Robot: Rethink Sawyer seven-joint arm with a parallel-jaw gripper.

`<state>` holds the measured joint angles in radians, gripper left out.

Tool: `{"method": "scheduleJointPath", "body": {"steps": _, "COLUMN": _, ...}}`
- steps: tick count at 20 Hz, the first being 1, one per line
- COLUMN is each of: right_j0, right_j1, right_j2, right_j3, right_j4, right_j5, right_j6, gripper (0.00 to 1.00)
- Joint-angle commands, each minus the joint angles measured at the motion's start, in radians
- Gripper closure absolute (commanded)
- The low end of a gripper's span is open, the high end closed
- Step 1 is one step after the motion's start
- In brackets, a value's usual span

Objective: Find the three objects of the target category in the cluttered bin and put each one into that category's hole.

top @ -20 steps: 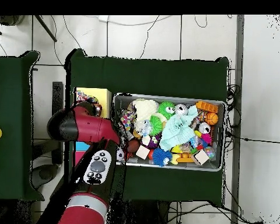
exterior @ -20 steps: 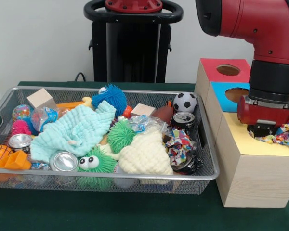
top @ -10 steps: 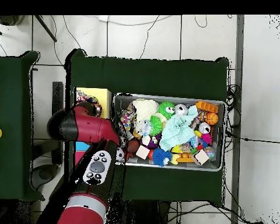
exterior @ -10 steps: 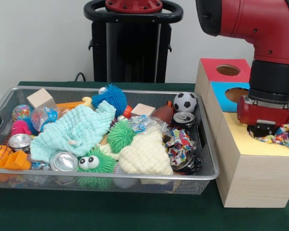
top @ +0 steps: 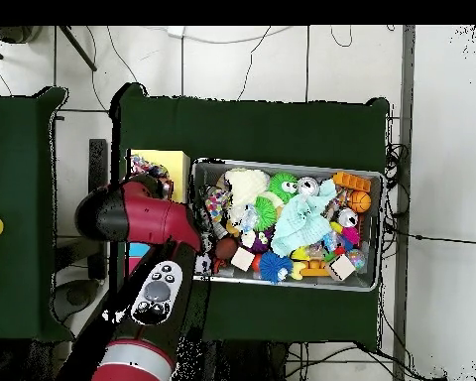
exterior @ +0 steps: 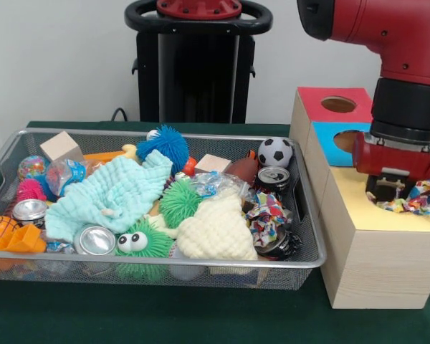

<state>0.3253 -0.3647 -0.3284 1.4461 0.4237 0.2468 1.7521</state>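
Your gripper point(exterior: 391, 192) reaches down into the yellow hole beside the crumpled paper point(exterior: 417, 200); whether it is spread I cannot tell; check the paper actually drops in.

No words, brand names, numbers or signs can be read in either view. The printed wrappers and the cans point(exterior: 274, 176) in the wire bin point(exterior: 309, 215) show only patterns too small to make out, and the wooden box point(exterior: 369, 269) beside it bears coloured panels without lettering.
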Motion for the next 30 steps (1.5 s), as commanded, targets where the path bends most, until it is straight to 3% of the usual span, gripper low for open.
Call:
{"method": "scheduleJointPath", "body": {"steps": 1, "right_j0": 0.030, "right_j1": -0.042, "right_j2": -0.001, "right_j3": -0.018, "right_j4": 0.021, "right_j5": 0.273, "right_j6": 0.247, "gripper": 0.00}}
{"method": "scheduleJointPath", "body": {"steps": 18, "right_j0": 0.033, "right_j1": -0.054, "right_j2": -0.007, "right_j3": -0.021, "right_j4": 0.021, "right_j5": 0.285, "right_j6": 0.251, "gripper": 0.00}}
{"method": "scheduleJointPath", "body": {"steps": 30, "right_j0": 0.037, "right_j1": -0.117, "right_j2": -0.051, "right_j3": -0.057, "right_j4": 0.002, "right_j5": 0.440, "right_j6": 0.243, "gripper": 0.00}}
